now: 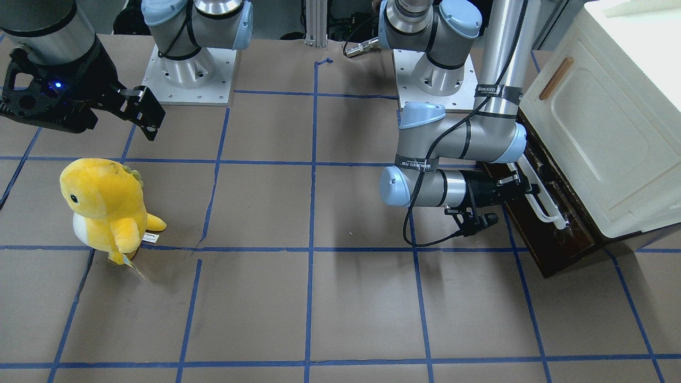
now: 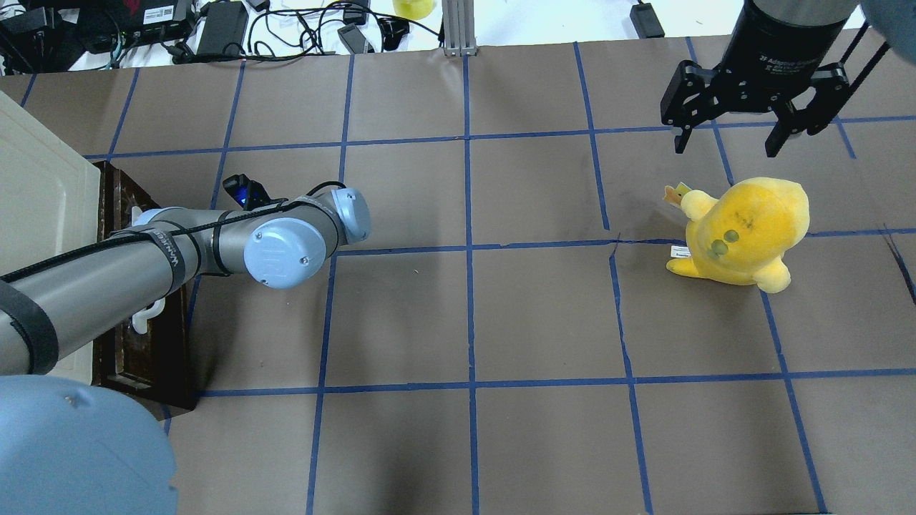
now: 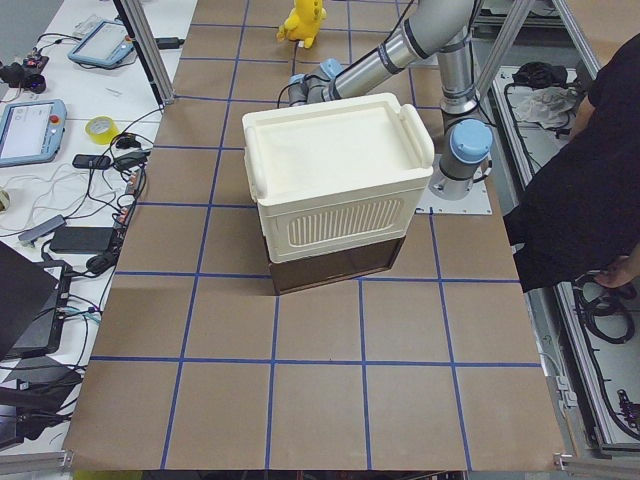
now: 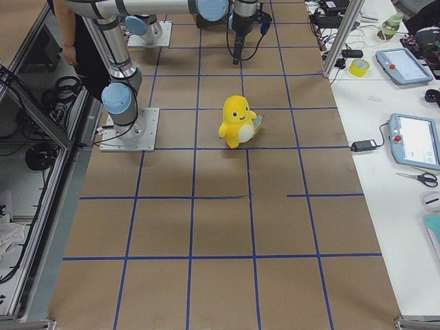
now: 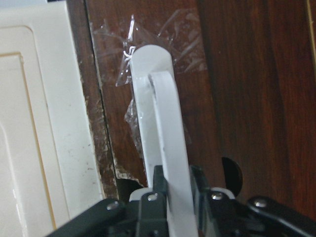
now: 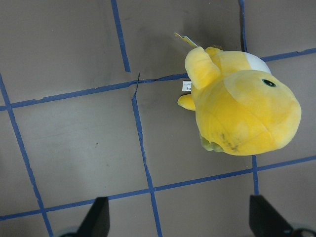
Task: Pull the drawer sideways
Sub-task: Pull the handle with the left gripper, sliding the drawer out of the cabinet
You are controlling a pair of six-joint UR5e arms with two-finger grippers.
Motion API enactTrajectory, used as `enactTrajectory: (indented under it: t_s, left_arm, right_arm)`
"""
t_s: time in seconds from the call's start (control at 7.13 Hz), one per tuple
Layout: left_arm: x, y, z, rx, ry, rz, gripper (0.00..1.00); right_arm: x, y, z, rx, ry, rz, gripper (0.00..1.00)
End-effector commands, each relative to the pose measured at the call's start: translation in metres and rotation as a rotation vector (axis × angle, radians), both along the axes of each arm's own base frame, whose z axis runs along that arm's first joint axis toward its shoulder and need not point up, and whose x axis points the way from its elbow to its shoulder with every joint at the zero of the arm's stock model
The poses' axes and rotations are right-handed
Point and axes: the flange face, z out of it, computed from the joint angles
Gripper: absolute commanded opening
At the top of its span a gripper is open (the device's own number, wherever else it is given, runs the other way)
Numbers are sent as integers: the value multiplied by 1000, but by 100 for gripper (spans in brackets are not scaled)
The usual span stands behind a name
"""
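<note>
Between the left fingers [image 5: 158,186] sits the white bar handle [image 5: 165,123]. One finger is on each side, both closed against the bar, and nothing else is held. The wrist view shows a deep bite.

Risk 1: slip. The bar is smooth and rounded. If you pull faster than the drawer frees, the fingers may slide off or skate along it.

Risk 2: handle mount. Clear tape [image 5: 148,47] is crumpled around the bar's end where it meets the wood. I read that as a weak fixing, so a sharp tug could peel it loose.

Risk 3: racking. From the front-facing view the grip looks off-centre on the bar. A pull there may skew the drawer [image 1: 553,239] and jam it.

Location: the drawer is at the surface's [image 2: 465,322] end on the robot's left, under the cream cabinet [image 1: 601,133], with its dark-brown front facing the middle. You cannot tell from these views how far out it is.

Risk 4: nothing visibly anchors the cabinet. It may drag along the surface with the drawer instead of releasing it.

The right fingers [image 2: 678,132] hang spread wide and empty above the yellow plush toy [image 2: 748,229], well apart from the drawer. They offer no bracing.
</note>
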Motion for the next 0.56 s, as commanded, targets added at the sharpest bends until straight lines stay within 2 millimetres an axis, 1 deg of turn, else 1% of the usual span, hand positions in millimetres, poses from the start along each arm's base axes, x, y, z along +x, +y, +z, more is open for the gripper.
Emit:
enactTrajectory:
  t_s: [0.0,0.42]
  left_arm:
    - [-11,0,2,-10,2,-20,0]
    - [-20,-1,3,-16,11,-30,0]
  right_arm:
    - [0,0,0,0,0,-1,100]
    - [0,0,0,0,0,-1,100]
